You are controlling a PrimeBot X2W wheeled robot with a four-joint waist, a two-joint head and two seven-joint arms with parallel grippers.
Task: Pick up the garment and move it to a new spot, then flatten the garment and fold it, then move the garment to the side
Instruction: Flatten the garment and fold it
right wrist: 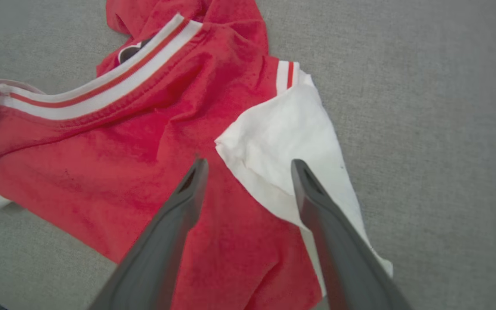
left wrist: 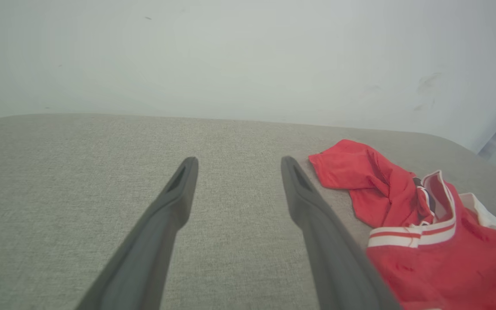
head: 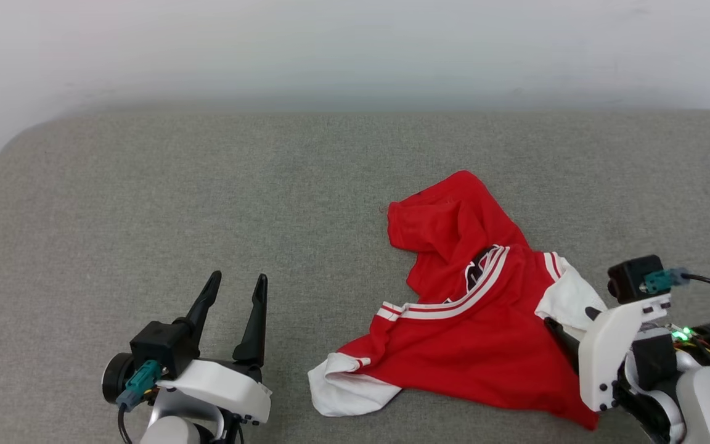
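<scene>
Fingers of the left hand (left wrist: pixel 236 165) spread wide above the grey table (left wrist: pixel 58 181) — nothing between them. Crumpled red garment (left wrist: pixel 403 202) lies at view right, beside one finger, striped trim showing — pale wall (left wrist: pixel 230 56) behind.

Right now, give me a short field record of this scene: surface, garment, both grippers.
surface: grey fabric surface, pale wall behind
garment: garment, red jersey, crumpled and not yet folded, lying right of centre
left gripper: left gripper open, over bare surface, apart from the garment
right gripper: right gripper open, poised over the white sleeve and red body, nothing gripped
</scene>
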